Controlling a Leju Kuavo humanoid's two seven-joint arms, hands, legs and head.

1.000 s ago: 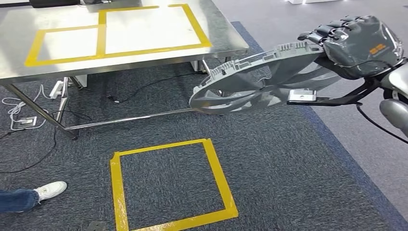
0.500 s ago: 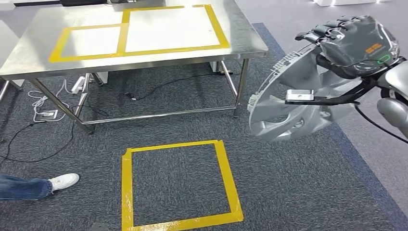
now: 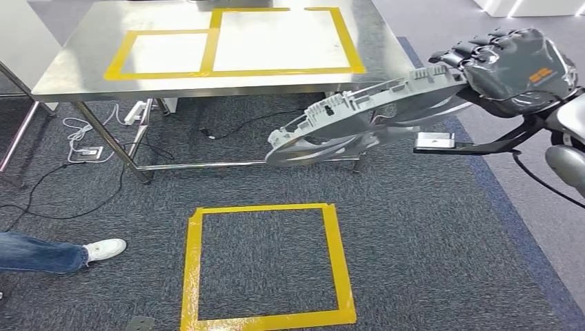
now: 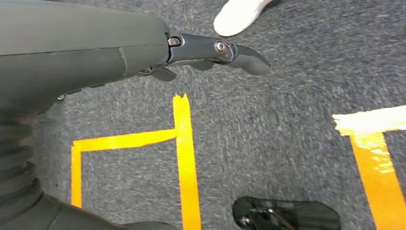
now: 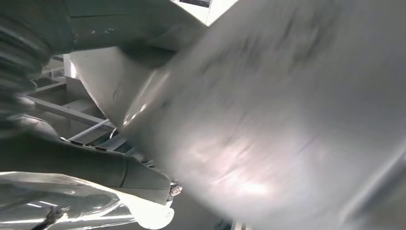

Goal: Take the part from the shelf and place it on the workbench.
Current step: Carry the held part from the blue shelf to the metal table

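**Short of the counter: part in the right hand, carry step under way**

At the right of the head view, the right hand (image 3: 514, 69) grips the part (image 3: 359, 121), a grey round fan-shroud-type moulding, by its near rim. Fingers (image 3: 459, 49) curl over the top edge of that rim; the rest of the part juts out leftward from the hand, close to flat, far edge dipped a little. It hangs in the air over the carpet, in front of the counter's near right leg, at about the level of the top or above it. Not touching the counter.

Step, as a judgement: transport. Pick from the shelf looks done, place not started. Robot faces the steel counter (image 3: 83, 79), which carries two yellow tape boxes (image 3: 227, 41) on top. A yellow tape square (image 3: 265, 265) sits on the floor between robot and counter, probably the stand mark.

Next move calls for: close the gap to the counter, keep the part above the top edge so the low far rim clears it, then set it down flat inside a taped box before letting go. Which box is the target, cannot tell.

Right wrist view is blurred, part surface (image 5: 287, 120) close up; grip detail is unclear there.

Left hand (image 4: 210, 52) hangs over the carpet, fingers stretched out, holding nothing.

A person's shoe (image 3: 103, 248) is at the left on the floor, well apart from the path.
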